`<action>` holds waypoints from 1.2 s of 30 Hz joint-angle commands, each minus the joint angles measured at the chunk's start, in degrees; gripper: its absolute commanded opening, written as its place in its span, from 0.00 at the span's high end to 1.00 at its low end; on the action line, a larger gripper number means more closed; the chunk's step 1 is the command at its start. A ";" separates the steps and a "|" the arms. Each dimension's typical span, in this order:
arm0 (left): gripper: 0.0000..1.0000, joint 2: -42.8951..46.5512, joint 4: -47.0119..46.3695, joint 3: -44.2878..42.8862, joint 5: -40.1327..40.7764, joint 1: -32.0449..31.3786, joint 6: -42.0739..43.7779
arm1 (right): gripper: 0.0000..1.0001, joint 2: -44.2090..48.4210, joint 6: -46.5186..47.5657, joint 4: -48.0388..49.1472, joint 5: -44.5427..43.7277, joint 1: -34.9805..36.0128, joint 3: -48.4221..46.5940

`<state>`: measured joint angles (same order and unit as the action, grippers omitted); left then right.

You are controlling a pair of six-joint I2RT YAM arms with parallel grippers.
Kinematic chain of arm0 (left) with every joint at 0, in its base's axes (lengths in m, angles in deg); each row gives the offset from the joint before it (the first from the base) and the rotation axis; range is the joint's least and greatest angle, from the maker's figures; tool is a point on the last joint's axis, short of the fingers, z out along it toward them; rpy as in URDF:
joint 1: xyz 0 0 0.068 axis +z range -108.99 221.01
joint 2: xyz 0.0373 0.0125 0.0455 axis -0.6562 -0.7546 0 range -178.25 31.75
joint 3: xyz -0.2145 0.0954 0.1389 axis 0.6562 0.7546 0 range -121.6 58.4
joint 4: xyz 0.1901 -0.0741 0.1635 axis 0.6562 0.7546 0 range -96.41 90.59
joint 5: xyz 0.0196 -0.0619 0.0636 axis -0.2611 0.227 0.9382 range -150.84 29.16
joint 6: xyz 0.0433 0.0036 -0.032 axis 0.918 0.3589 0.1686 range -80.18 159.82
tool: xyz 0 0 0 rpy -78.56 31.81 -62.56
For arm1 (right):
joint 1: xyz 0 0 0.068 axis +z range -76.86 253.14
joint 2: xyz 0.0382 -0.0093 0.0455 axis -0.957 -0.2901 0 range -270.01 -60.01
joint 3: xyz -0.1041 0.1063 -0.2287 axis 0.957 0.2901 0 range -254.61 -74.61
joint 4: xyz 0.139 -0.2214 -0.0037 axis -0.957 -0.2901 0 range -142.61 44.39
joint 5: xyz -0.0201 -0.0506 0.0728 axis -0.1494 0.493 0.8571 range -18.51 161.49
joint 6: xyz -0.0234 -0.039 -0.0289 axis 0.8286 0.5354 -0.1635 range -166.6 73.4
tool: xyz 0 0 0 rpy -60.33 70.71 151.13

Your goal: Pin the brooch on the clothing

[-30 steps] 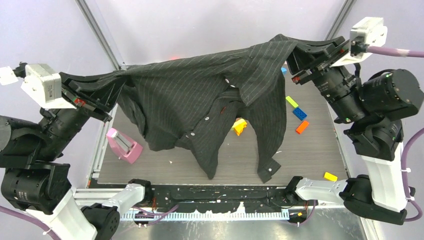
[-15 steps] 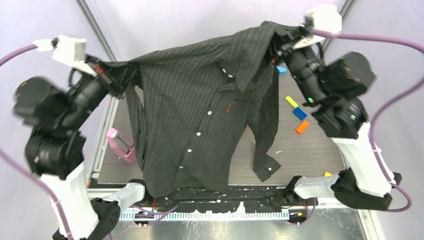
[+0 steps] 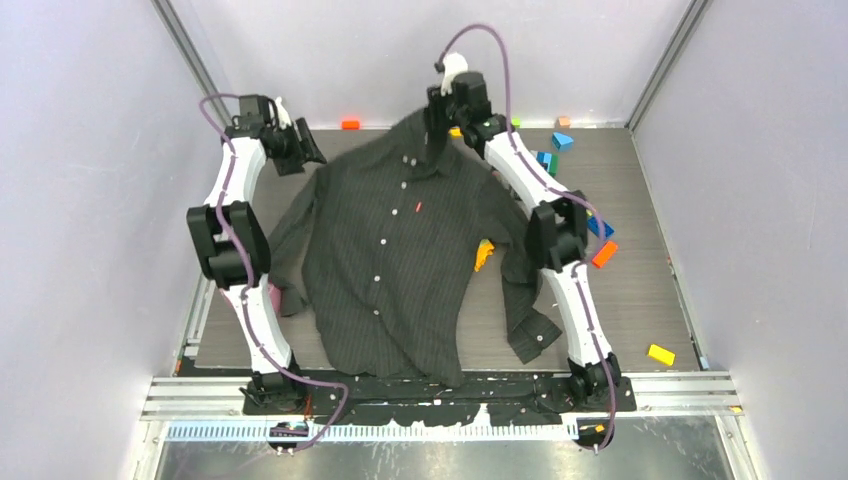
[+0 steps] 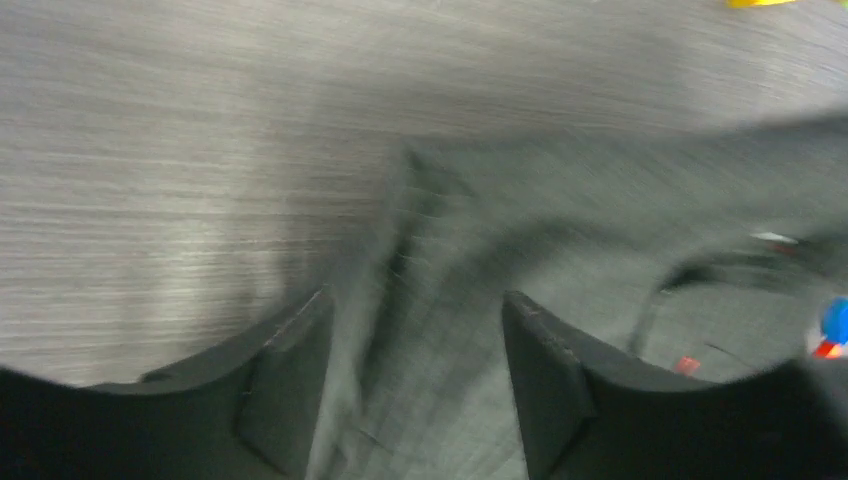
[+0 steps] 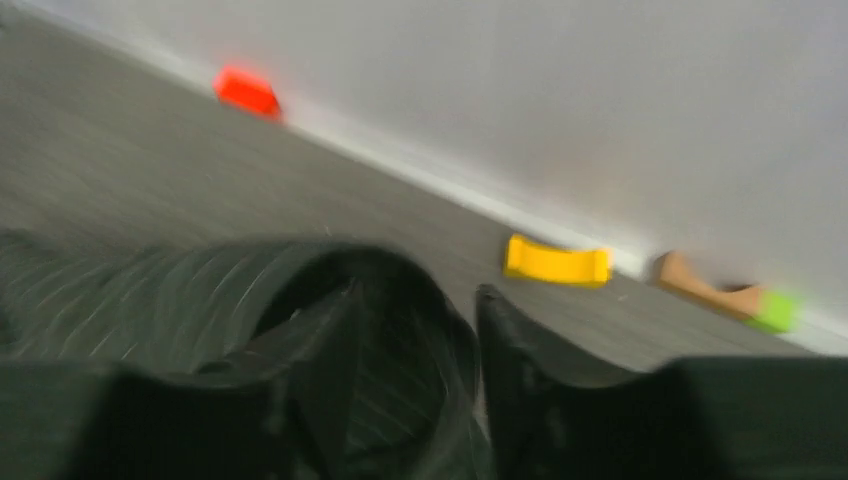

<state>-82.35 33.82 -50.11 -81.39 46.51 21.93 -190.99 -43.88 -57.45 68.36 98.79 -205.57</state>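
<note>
The shirt point(image 3: 390, 270) is laid collar far, hem near; the left end effector point(image 4: 412, 310) and the right end effector point(image 5: 415, 300) are seen parted at its far edge.

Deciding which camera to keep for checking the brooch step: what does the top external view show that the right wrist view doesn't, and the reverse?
Only top external: the whole shirt spread on the table, its red chest tag, the left gripper. Only right wrist: the right gripper close up, fingers apart over a cloth fold. Both: the shirt, that gripper, the orange block by the back wall. No brooch is visible in either.
</note>
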 commanded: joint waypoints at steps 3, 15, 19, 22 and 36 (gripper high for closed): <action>0.22 -2.85 0.05 -7.45 -5.27 0.49 -1.44 | 0.12 -11.94 -7.95 -10.30 14.45 -2.60 -16.23; 0.18 25.89 -8.94 27.50 -3.60 -5.81 -4.36 | 0.06 19.44 -18.51 -15.00 11.51 -2.62 24.07; 0.18 34.74 -10.18 39.09 -1.33 -13.67 -5.35 | 0.06 32.54 -22.56 -19.83 4.70 -2.62 37.49; 0.18 40.92 -12.87 46.59 1.52 -21.99 -6.76 | 0.06 38.54 -26.15 -24.20 -0.68 -2.67 46.94; 0.20 58.46 -14.34 70.18 19.65 -47.40 -21.83 | 0.15 59.00 -38.52 -29.96 -11.43 -2.71 76.18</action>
<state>-25.39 20.42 18.24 -68.02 -0.05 5.54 -136.65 -77.69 -88.05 61.23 96.16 -131.76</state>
